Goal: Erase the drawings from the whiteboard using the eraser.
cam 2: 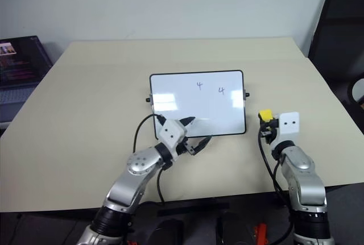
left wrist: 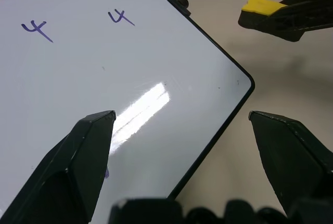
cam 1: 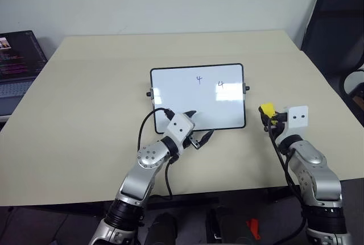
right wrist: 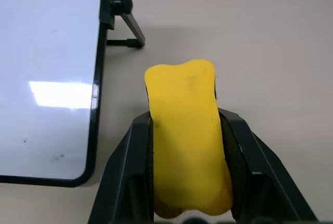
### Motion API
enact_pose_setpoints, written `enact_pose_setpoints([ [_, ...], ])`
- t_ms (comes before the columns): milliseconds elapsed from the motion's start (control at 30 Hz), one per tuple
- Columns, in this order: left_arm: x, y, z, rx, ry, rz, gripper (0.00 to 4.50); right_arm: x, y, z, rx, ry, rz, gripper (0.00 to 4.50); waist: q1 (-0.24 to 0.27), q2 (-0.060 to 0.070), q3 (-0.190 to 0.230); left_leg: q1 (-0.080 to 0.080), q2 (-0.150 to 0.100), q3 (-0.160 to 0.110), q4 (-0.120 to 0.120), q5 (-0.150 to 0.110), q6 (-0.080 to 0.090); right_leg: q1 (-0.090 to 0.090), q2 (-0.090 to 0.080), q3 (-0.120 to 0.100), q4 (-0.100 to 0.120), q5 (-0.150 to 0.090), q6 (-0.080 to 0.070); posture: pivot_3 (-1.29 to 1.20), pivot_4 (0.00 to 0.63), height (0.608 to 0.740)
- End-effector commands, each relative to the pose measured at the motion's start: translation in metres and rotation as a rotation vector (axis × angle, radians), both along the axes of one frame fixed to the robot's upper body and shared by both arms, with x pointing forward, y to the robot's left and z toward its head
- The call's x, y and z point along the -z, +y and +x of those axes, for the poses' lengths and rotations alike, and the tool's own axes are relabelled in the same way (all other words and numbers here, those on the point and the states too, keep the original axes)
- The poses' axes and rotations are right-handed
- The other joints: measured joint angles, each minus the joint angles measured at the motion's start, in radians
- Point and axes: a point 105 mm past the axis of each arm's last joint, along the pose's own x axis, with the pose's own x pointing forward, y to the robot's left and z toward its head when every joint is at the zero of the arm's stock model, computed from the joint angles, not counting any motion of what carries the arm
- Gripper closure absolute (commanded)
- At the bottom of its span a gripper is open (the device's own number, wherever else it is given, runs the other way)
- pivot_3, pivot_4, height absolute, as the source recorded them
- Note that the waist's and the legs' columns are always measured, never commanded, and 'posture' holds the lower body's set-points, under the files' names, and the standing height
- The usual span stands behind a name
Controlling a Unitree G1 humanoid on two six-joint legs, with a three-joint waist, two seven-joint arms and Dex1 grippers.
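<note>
Beige table [cam 1: 85,97] carries the whiteboard [cam 1: 170,88], its drawings [cam 1: 198,79] near the far edge. Left gripper [cam 1: 199,127] straddles the board's near edge, fingers apart. Right gripper [cam 1: 266,116], just right of the board, clamps the yellow eraser [right wrist: 187,135].

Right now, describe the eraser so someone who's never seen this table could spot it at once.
On the beige table, look just off the whiteboard's right edge. There the right gripper is shut on the eraser, a small bright yellow block with a dark underside, the only yellow thing there.
</note>
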Motion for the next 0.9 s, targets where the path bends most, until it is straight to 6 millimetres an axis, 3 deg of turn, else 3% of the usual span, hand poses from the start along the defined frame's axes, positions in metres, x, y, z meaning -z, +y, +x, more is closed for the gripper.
enact_pose_setpoints([
  [33,-0.012,-0.002,0.005,-0.024,-0.078,-0.005,0.00,-0.024,0.010,0.001,-0.041,-0.104,-0.008,3.20,0.000,0.000,0.000,0.000,0.000,0.000,0.000,0.000,0.000,0.000,0.000,0.000,0.000,0.000,0.000,0.00,0.150,0.740],
  [500,-0.012,0.001,0.018,-0.085,-0.089,0.000,0.00,-0.048,0.058,0.024,-0.173,-0.212,0.002,3.20,0.000,0.000,0.000,0.000,-0.001,0.001,0.000,-0.001,0.001,0.000,0.000,0.001,-0.001,0.000,0.000,0.00,0.150,0.740],
  [667,-0.014,-0.004,0.018,-0.076,-0.095,-0.010,0.00,-0.046,0.078,0.039,-0.222,-0.194,0.004,3.20,0.001,0.000,0.000,-0.001,-0.001,0.004,0.000,-0.003,0.004,0.000,-0.001,0.004,-0.003,0.000,0.001,0.00,0.150,0.740],
  [900,-0.015,-0.004,0.018,-0.074,-0.097,-0.012,0.00,-0.048,0.091,0.054,-0.251,-0.186,-0.031,3.20,0.002,0.000,0.000,-0.001,-0.001,0.003,0.000,-0.003,0.005,0.000,-0.001,0.003,-0.003,0.000,0.001,0.00,0.150,0.740],
])
